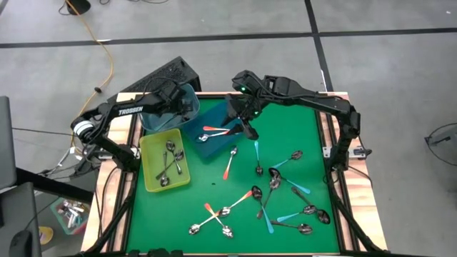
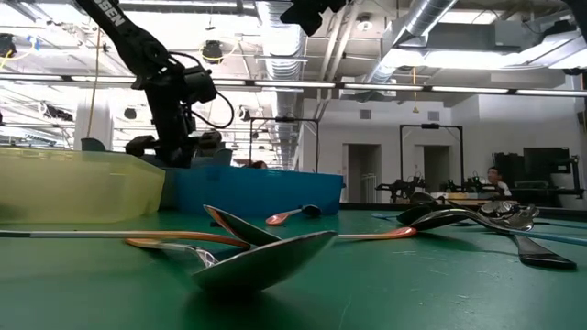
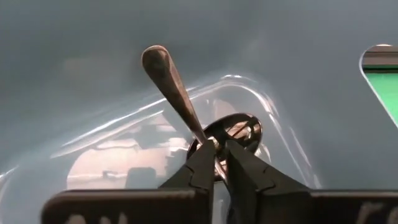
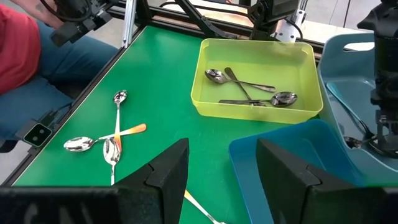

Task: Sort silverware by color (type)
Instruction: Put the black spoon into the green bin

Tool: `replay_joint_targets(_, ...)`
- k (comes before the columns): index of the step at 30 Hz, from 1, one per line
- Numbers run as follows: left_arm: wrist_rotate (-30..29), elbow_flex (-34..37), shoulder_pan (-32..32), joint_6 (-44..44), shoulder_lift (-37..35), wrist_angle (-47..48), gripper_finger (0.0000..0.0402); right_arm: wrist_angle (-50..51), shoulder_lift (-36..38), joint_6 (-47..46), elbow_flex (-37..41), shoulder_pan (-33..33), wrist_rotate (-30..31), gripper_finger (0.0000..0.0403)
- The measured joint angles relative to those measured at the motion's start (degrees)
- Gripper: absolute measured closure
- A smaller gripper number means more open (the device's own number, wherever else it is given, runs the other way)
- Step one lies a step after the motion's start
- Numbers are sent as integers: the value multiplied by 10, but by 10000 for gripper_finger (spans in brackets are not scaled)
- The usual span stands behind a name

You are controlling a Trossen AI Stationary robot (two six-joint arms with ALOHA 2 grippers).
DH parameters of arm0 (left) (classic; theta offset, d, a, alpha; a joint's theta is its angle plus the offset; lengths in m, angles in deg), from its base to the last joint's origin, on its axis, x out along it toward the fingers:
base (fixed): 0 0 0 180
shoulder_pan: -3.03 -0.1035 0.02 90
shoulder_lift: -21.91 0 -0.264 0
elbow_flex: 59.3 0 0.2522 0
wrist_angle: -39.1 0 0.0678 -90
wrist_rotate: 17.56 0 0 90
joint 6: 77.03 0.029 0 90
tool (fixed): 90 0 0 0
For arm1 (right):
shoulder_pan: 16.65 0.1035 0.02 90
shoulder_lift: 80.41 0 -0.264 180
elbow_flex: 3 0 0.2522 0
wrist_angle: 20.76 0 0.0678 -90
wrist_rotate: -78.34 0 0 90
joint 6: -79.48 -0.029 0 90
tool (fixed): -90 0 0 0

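My left gripper [image 1: 180, 102] reaches down into a translucent grey-blue bin [image 1: 191, 91] at the table's far left and is shut on a dark-handled spoon [image 3: 171, 81]. Inside the bin its fingers [image 3: 202, 165] show in the left wrist view. My right gripper [image 4: 224, 177] hangs open and empty above the blue tray [image 4: 280, 162]; the high view places this gripper [image 1: 248, 128] over the right part of that tray. A yellow tray [image 1: 148, 146] holds several silver spoons [image 4: 249, 87]. Two orange-handled spoons lie in the blue tray. My left gripper pinches the spoon at its neck [image 3: 210, 142], where handle meets bowl, between its two fingertips. The fingers slant down into the bin. The handle [image 3: 163, 65] sticks out past them and the bowl [image 3: 241, 132] lies beside them. Whether the spoon is clear of the bin's floor cannot be told.
Many spoons with orange, teal and silver handles lie scattered on the green mat [image 1: 300, 128], most toward the near right [image 1: 285, 200]. A crossed pair lies near the front left [image 4: 115, 140]. A person in a red top [image 4: 18, 56] sits beyond the table's edge.
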Motion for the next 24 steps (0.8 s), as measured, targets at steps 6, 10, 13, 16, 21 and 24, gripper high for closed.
replay_joint_targets(6, 11, 0, 0, 10, 4, -6, 305, 0, 0, 9, 0, -1, 0, 205)
replay_joint_targets(10, 10, 0, -7, -2, 6, -20, 265, -3, 0, 16, 0, -1, 0, 205)
replay_joint_targets(13, 10, 0, -8, -2, 5, -29, 240, -2, 0, 16, 0, -1, 0, 205)
replay_joint_targets(16, 34, 0, -7, -2, 3, -26, 226, 3, 0, 19, 0, -1, 0, 205)
replay_joint_targets(21, 36, 0, 7, -3, 3, -23, 223, 8, 0, 31, 0, -1, 0, 205)
replay_joint_targets(24, 30, 0, 13, 3, 3, -24, 223, 8, 0, 31, 0, -1, 0, 205)
